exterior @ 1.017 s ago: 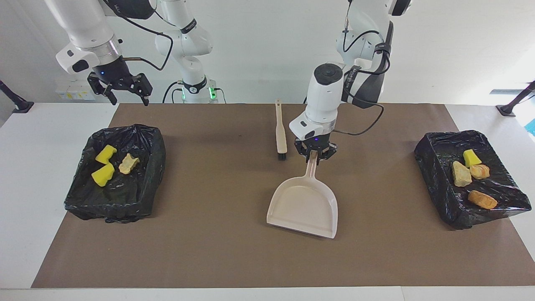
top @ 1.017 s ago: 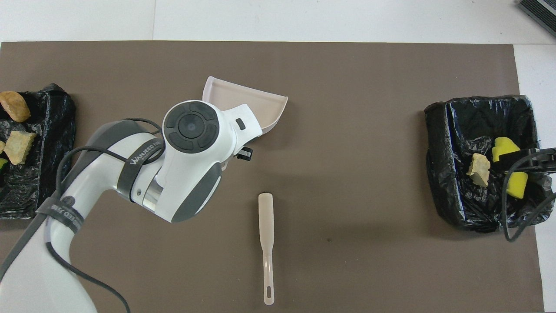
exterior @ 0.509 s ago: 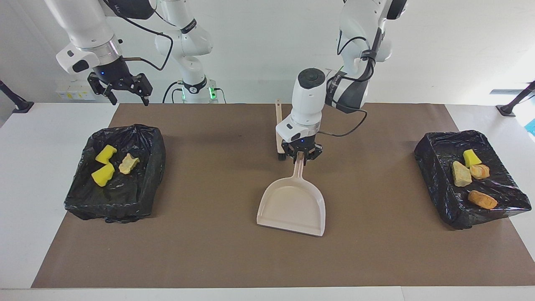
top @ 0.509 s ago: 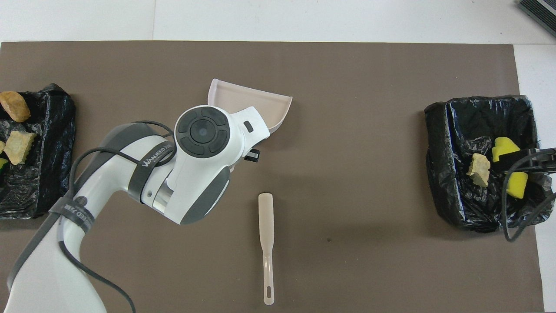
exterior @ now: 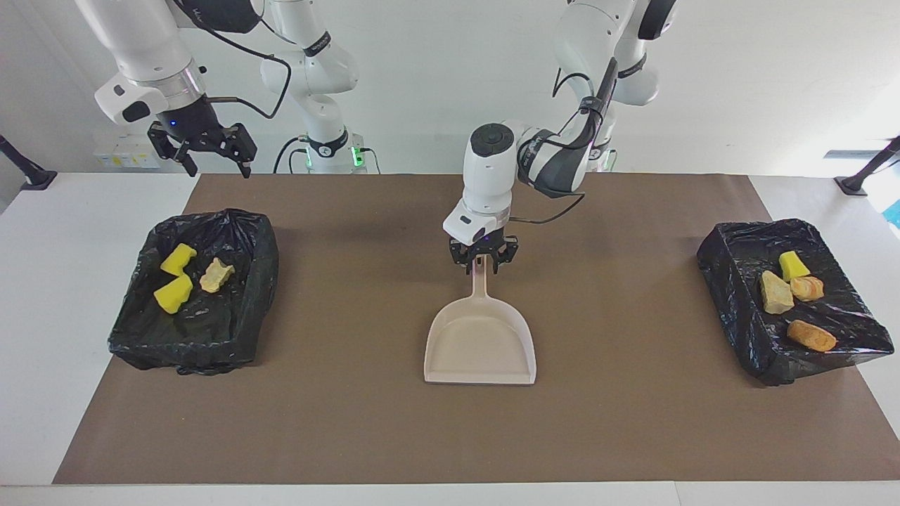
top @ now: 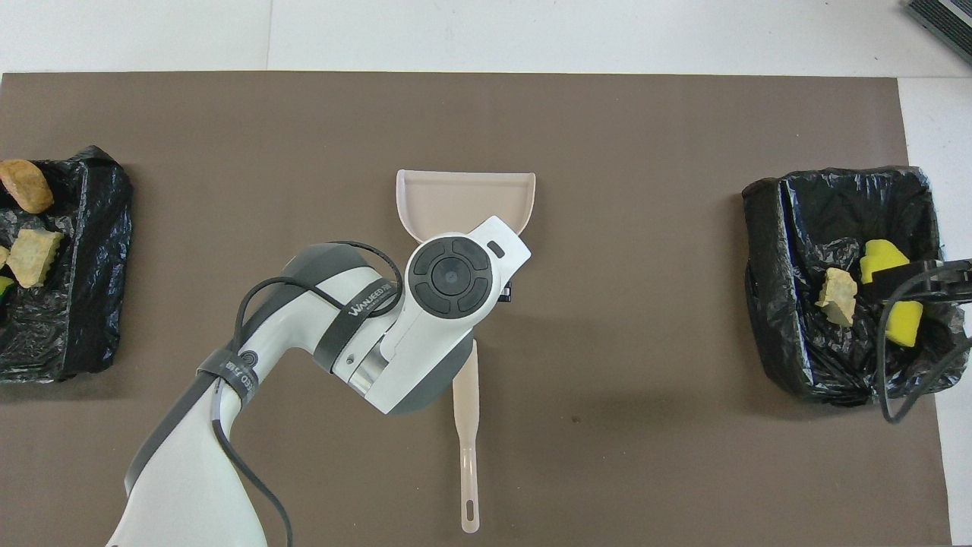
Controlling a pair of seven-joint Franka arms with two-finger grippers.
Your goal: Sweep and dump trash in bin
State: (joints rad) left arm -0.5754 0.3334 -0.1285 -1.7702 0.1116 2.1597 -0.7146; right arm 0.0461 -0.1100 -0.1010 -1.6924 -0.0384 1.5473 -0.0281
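Observation:
The beige dustpan [exterior: 480, 344] lies flat mid-mat, its mouth turned away from the robots. My left gripper [exterior: 484, 258] sits low at the dustpan's handle, with the handle between its jaws. Trash lies in two black-lined bins. The bin [exterior: 190, 351] at the right arm's end holds two yellow wedges [exterior: 173, 294] and a pale flaky piece [exterior: 216, 274]. The bin [exterior: 745, 337] at the left arm's end holds a yellow wedge [exterior: 793, 266], a pale lump [exterior: 775, 292] and two orange bread pieces [exterior: 811, 335]. My right gripper [exterior: 218, 167] hangs open and empty, high over its bin's outer edge.
A beige brush [top: 465, 425] lies on the brown mat [top: 645, 228], nearer to the robots than the dustpan [top: 463, 197]. Its head is hidden under my left arm. The mat's bare stretches lie between the dustpan and each bin.
My left arm has carried the dustpan toward the right arm's end and turned it square to the table. The right arm has not moved.

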